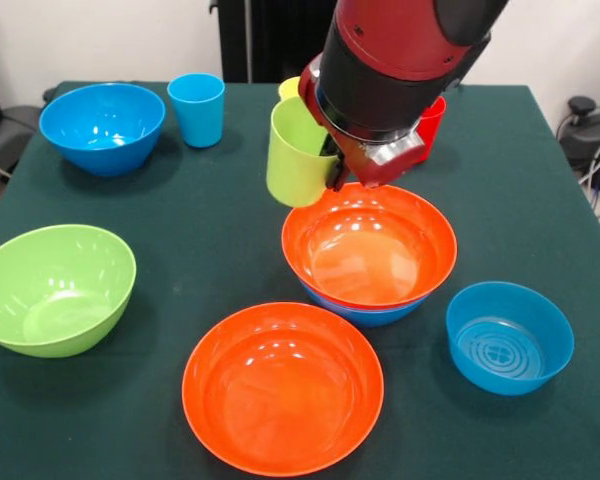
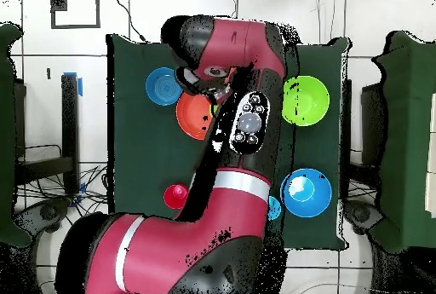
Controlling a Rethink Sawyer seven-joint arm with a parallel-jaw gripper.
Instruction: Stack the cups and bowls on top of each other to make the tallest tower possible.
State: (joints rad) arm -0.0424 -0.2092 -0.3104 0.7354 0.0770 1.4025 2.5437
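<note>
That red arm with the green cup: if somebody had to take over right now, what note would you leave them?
Gripper: shut on the green cup, held in the air just beside the rim of the stacked orange bowl.
Done: that orange bowl sits in a blue bowl.
Left, loose on the table: second orange bowl, green bowl, small blue bowl, far blue bowl, blue cup. Red cup and yellow cup peek from behind the arm.
</note>
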